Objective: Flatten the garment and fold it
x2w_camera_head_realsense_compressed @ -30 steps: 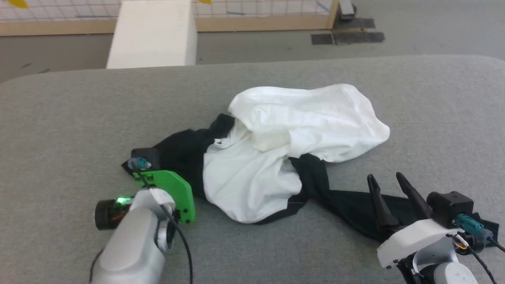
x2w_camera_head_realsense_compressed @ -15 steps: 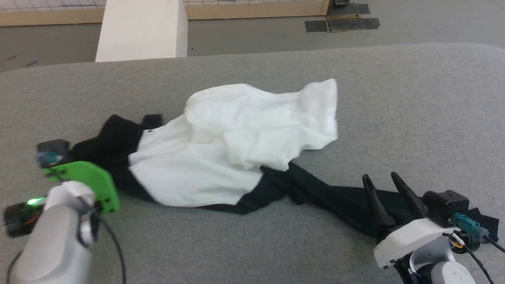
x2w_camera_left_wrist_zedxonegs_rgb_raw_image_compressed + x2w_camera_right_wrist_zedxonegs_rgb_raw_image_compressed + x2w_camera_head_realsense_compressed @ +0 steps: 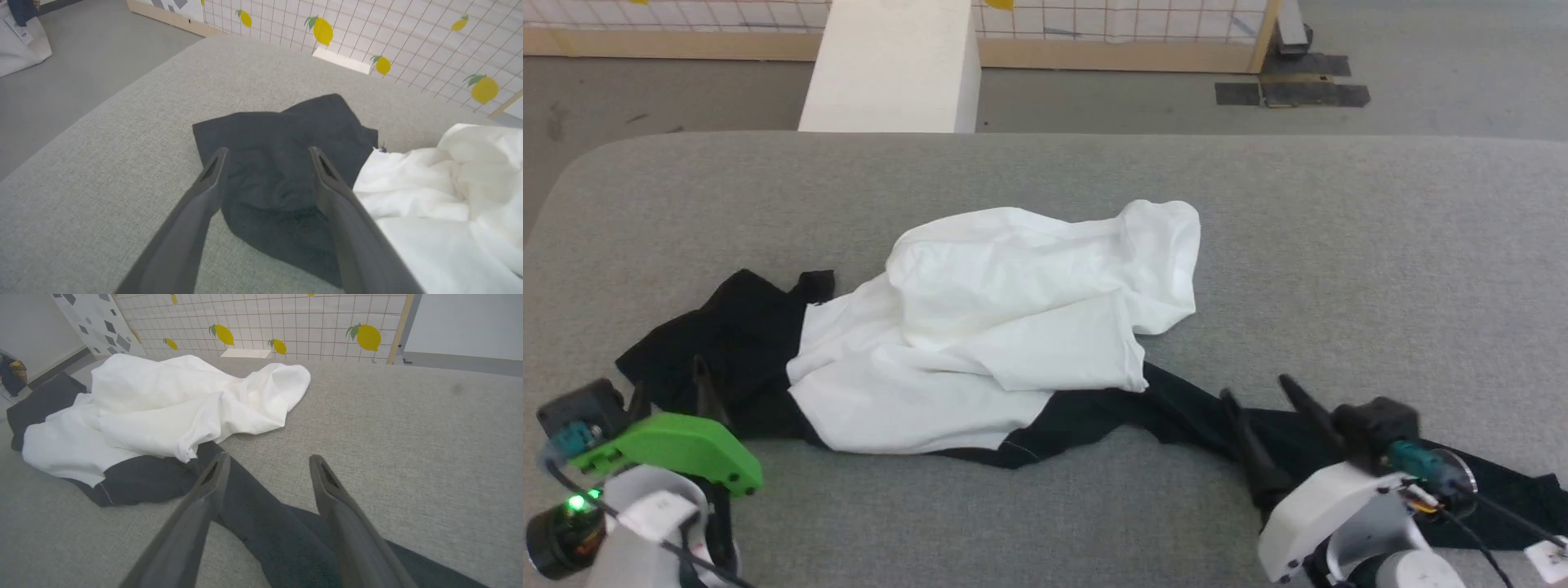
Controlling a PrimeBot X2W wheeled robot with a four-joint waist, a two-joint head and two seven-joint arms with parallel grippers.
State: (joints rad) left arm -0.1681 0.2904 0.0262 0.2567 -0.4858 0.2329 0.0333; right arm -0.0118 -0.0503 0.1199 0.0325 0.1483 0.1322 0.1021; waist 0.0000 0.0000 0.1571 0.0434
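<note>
Because the garment [image 3: 980,343] lies bunched across the middle of the grey table [image 3: 1380,245], its white body heaped on itself and a black sleeve trailing to each side, one arm waits at each end. The left gripper [image 3: 670,392], jaws apart and empty, hovers over the left sleeve. The right gripper [image 3: 1256,388], jaws likewise apart, stands over the near right sleeve, probably so the two can pull the cloth flat.

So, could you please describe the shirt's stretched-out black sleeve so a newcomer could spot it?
On the grey padded table, find the crumpled garment in the middle. From its white body's near right edge, the sleeve runs out as a long black strip beneath the right hand. The other black part lies bunched by the left hand.
</note>
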